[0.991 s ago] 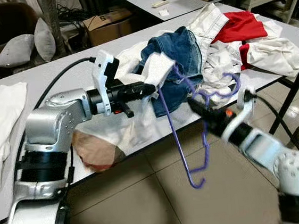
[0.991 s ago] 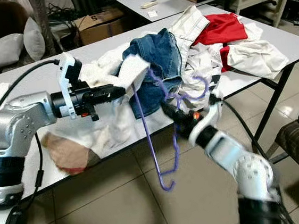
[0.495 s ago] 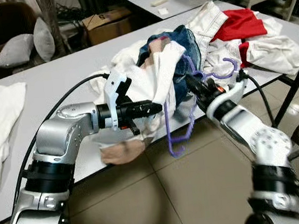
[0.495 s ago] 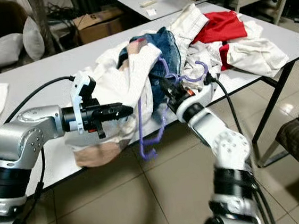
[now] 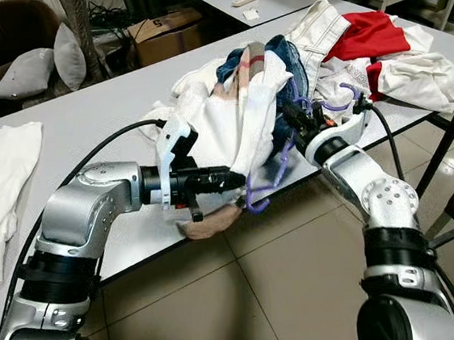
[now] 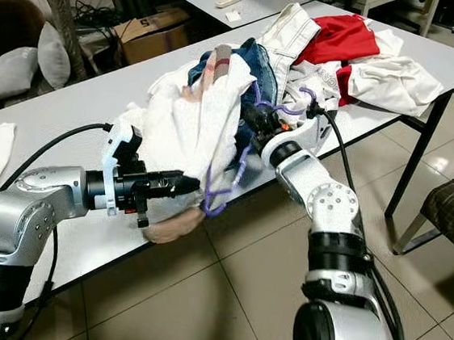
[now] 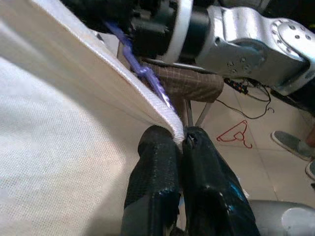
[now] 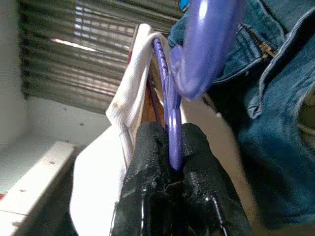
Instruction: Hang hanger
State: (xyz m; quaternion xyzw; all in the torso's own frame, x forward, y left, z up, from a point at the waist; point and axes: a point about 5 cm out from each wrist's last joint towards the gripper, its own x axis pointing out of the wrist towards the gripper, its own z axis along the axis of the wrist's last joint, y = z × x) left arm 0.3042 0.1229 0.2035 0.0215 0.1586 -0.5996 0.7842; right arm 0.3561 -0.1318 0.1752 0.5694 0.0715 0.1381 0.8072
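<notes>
The grey table (image 5: 84, 120) before me carries a heap of clothes (image 5: 377, 57) along its front edge. From that heap a white garment (image 5: 238, 120) drapes down. My left gripper (image 5: 240, 181) is pinched tight on its hem. My right gripper (image 5: 291, 119) is clamped on the purple hanger (image 5: 265, 186), which hangs off the table edge under the garment, between my 2 grippers.

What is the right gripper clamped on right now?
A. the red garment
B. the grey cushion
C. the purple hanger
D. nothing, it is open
C: in the right wrist view the right gripper has its two black fingers shut on the purple hanger, next to the blue jeans.
</notes>
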